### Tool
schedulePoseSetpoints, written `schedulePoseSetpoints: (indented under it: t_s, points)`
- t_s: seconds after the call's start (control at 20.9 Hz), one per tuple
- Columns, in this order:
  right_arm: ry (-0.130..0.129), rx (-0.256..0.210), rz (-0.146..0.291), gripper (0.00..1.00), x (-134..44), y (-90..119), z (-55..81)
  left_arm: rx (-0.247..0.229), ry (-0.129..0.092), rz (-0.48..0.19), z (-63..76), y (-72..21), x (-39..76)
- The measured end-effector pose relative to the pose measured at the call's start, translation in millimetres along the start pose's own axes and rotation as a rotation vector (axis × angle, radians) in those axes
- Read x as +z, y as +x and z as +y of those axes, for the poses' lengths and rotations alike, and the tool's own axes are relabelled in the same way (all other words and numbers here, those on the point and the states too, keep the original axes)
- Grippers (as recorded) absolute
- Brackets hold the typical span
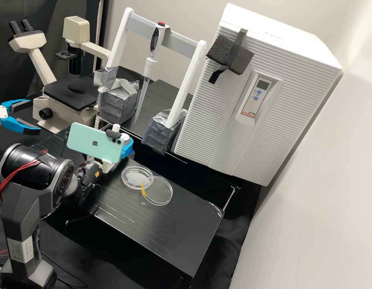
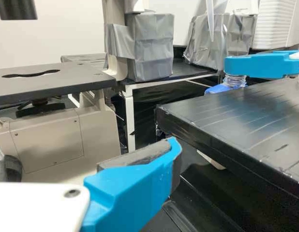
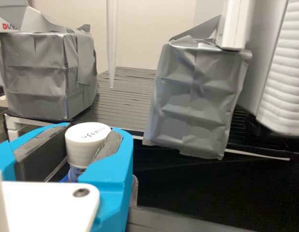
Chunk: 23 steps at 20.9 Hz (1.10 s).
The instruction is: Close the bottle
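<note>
A white screw cap (image 3: 87,137) sits on top of a small clear bottle (image 2: 234,79), of which little more than the neck shows under the blue fingers (image 3: 108,164). My right gripper (image 1: 123,145) is shut on the cap, at the back left of the black platform (image 1: 174,224); the cap (image 1: 116,127) pokes out above it behind the mint phone on the wrist. Whether the cap is screwed down I cannot tell. My left gripper (image 1: 33,116) hangs open and holds nothing at the far left, beside the microscope (image 1: 61,96) and well away from the bottle.
Two clear petri dishes (image 1: 136,176) (image 1: 158,191) lie mid-platform. Behind stand a pipette (image 1: 150,60) on a white frame with grey-wrapped feet (image 1: 117,98) and a big white ribbed machine (image 1: 258,92). The platform's front half is bare.
</note>
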Motion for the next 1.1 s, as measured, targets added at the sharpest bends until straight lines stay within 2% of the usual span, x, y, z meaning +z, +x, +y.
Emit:
schedulePoseSetpoints:
  t_s: [0.24, 0.43, 0.62, 0.72, 0.81, 0.96, 1.1]
  points:
    - [0.005, -0.001, -0.013, 1.00, 1.0, -2, -2.2, 0.000, 0.000, 0.000, 0.0, 0.0, 0.0]
    - [0.003, 0.000, 0.006, 1.00, -4.7, -9, -1.5, -0.001, 0.000, -0.004, -0.2, 0.5, 0.9]
    - [0.013, 0.012, 0.016, 1.00, -8.8, -16, 1.1, -0.003, 0.001, -0.010, -0.5, 1.3, 2.3]
    - [0.012, 0.013, 0.030, 1.00, -11.8, -21, 2.0, -0.003, 0.001, -0.010, -0.5, 1.3, 2.3]
    - [-0.005, 0.017, 0.036, 1.00, -13.4, -25, 2.6, -0.001, 0.003, -0.011, 0.1, 1.2, 2.6]
    - [0.005, 0.026, 0.039, 1.00, -14.9, -32, 3.8, 0.007, 0.010, -0.013, 2.5, 0.5, 3.6]
    - [0.017, 0.055, 0.040, 1.00, -16.9, -40, 6.8, 0.018, 0.015, -0.010, 5.0, -0.8, 5.3]
